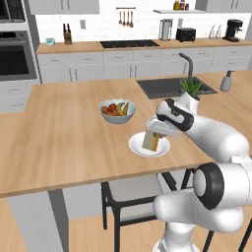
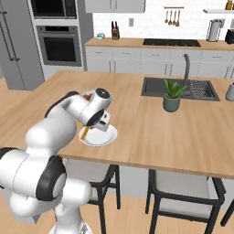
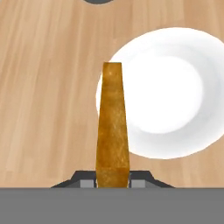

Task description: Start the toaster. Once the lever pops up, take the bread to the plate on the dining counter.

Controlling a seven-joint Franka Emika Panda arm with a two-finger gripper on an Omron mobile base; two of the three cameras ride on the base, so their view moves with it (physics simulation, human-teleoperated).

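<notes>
Your tool [image 3: 112,181] is clamped on the bread [image 3: 112,127], holding the slice on edge, crust toward the camera. It hangs just above the near rim of the plate [image 3: 175,87]. The plate sits on the bench [image 1: 59,133], near the fruit bowl [image 1: 117,110].

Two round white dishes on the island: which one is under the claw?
The flat white plate by the island's near edge, with the held bread over it. The bowl behind holds fruit.
</notes>
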